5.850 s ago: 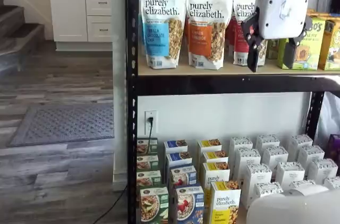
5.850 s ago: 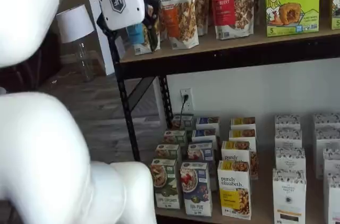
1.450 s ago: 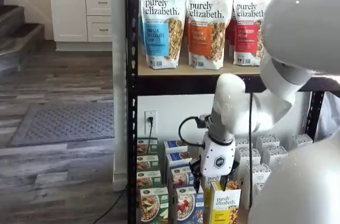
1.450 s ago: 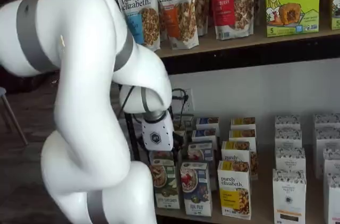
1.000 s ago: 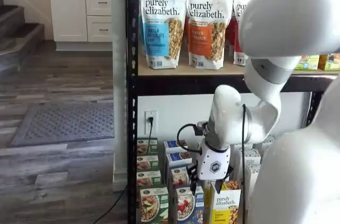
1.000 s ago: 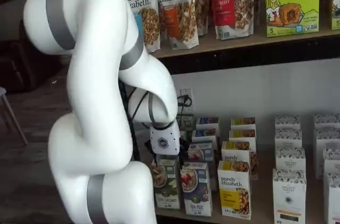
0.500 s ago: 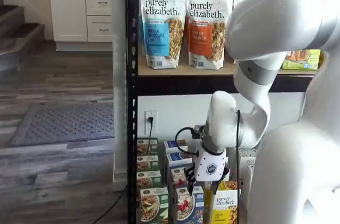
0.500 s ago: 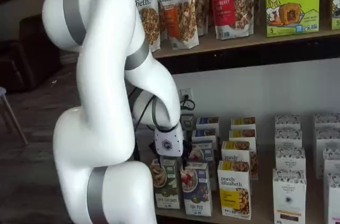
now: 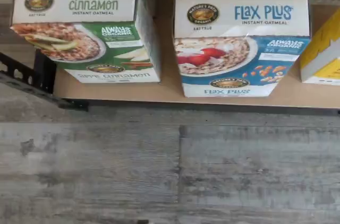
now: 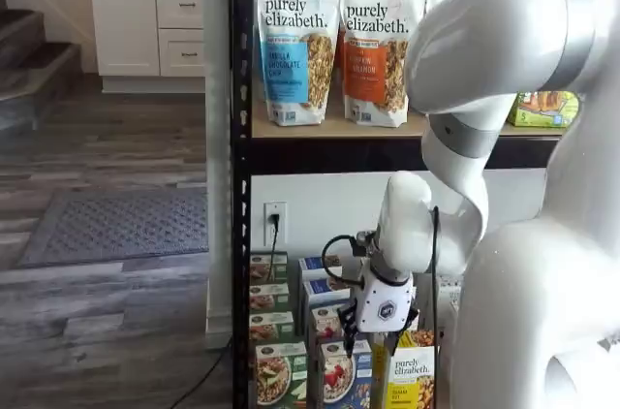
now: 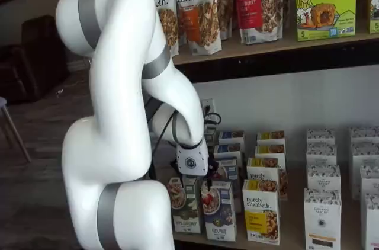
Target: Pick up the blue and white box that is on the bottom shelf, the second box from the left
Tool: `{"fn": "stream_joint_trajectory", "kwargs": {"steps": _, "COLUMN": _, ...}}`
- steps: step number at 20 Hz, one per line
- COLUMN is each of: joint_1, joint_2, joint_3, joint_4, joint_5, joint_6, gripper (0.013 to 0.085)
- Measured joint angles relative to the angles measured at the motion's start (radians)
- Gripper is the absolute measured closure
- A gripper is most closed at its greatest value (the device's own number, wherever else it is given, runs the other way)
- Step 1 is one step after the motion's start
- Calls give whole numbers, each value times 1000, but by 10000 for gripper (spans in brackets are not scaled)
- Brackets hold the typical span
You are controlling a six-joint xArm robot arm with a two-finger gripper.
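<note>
1. On the bottom shelf (image 9: 170, 92), front row: the blue and white box (image 9: 241, 38), marked Flax Plus, stands upright at the shelf's front edge.
2. Just beside it, with a narrow gap between: the green and white box (image 9: 79, 27), Apple Cinnamon. On the other side, a yellow and white box (image 10: 411, 377).
3. Gripper (image 10: 366, 341): poised near the top of the blue and white box, off to one side of it in each shelf view, black fingers pointing down, not touching it. Jaws stand apart, nothing held.
4. Step in hand, by judgement: final descent onto the carton. Centre the fingers over its top, keep them square to its sides, and lower straight so that neither finger clips a neighbouring carton. Close only once both fingers straddle the box.
</note>
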Motion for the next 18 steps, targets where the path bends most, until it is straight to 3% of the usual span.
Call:
{"fn": "stream_joint_trajectory", "kwargs": {"steps": 3, "joint_1": -6, "joint_2": 5, "joint_3": -1, "joint_4": 16, "joint_5": -6, "joint_6": -21, "gripper": 130}}
{"fn": "stream_joint_trajectory", "kwargs": {"steps": 8, "joint_1": -5, "joint_2": 28, "joint_3": -16, "joint_4": -5, "joint_5": -6, "joint_6": -1, "gripper": 130}}
{"fn": "stream_joint_trajectory", "kwargs": {"steps": 13, "joint_1": 16, "joint_2": 73, "joint_3": -49, "joint_4": 51, "joint_5": -22, "joint_6": -37, "gripper": 130}}
{"fn": "stream_joint_trajectory", "kwargs": {"steps": 18, "joint_1": 36, "joint_2": 140, "joint_3": -90, "joint_4": 40, "joint_5": -48, "joint_6": -8, "gripper": 130}}
